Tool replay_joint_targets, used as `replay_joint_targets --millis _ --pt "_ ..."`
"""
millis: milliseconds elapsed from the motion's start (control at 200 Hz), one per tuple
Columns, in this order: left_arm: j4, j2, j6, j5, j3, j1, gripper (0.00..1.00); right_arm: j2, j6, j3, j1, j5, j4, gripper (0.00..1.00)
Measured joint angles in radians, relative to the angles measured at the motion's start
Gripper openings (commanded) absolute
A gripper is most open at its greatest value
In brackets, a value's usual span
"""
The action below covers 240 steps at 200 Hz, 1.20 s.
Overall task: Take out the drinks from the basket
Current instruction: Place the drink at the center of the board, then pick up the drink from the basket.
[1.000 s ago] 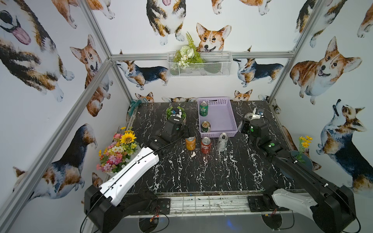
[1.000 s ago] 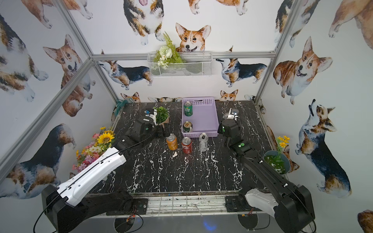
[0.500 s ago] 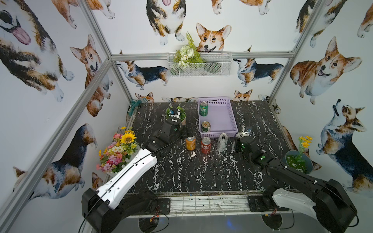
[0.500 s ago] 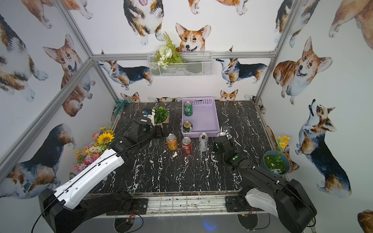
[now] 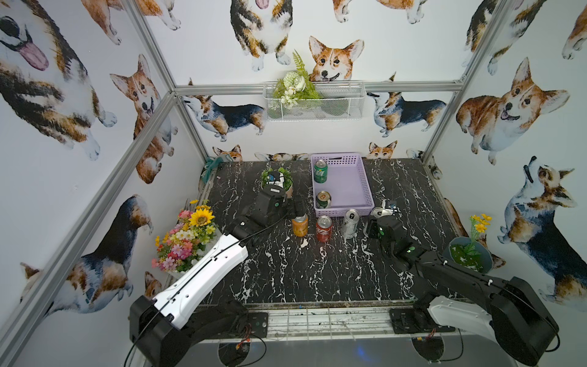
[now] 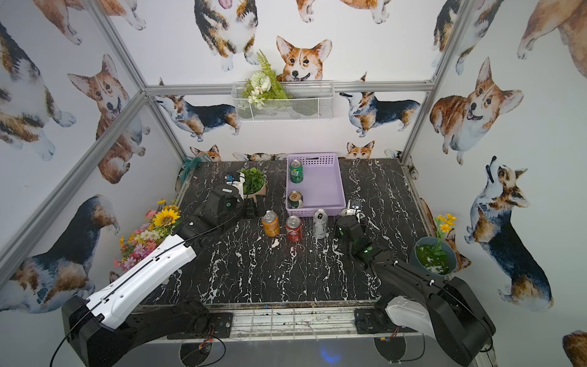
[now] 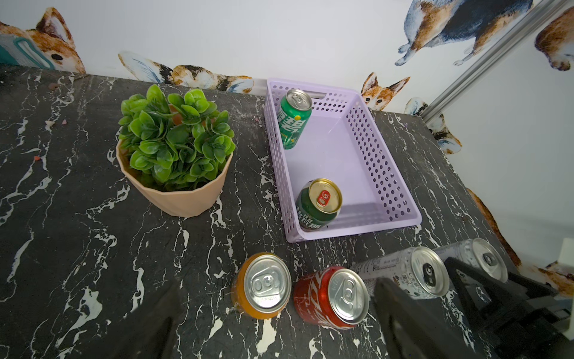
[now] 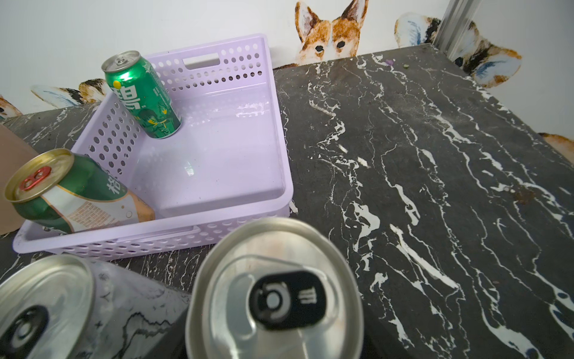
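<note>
The lavender basket [image 5: 349, 187] [image 7: 357, 155] stands at the back of the table and holds two green cans [image 5: 320, 170] [image 5: 323, 199]. In front of it stand an orange can [image 5: 300, 224], a red can [image 5: 324, 228] and a silver can [image 5: 350, 223] in a row. A second silver can [image 8: 273, 289] [image 7: 475, 258] stands at the row's right end, between the jaws of my right gripper [image 5: 374, 219]; whether the jaws still press it does not show. My left gripper [image 7: 276, 329] [image 5: 293, 206] hangs open and empty over the orange can.
A peach pot with a green plant [image 7: 174, 149] stands left of the basket. A flower bunch [image 5: 187, 238] sits at the table's left edge and a blue pot with yellow flowers [image 5: 470, 254] at the right. A white wire basket [image 5: 314, 101] hangs on the back wall.
My right arm has come forward from beside the basket and lowered the second silver can next to the first. The left arm has barely moved.
</note>
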Motion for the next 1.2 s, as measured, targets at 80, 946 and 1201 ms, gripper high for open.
replay_joint_targets --millis 80,946,1201 --pt "0.000 -0.005 0.000 0.000 -0.005 0.000 1.00 0.008 0.000 0.004 0.000 0.002 0.017 0.82" --pt "-0.012 -0.062 0.000 -0.005 -0.031 0.034 1.00 0.550 -0.061 0.815 0.014 -0.408 -0.296 1.00" --pt "-0.026 -0.098 0.000 -0.004 -0.053 0.051 1.00 0.683 -0.111 0.928 0.053 -0.439 -0.433 1.00"
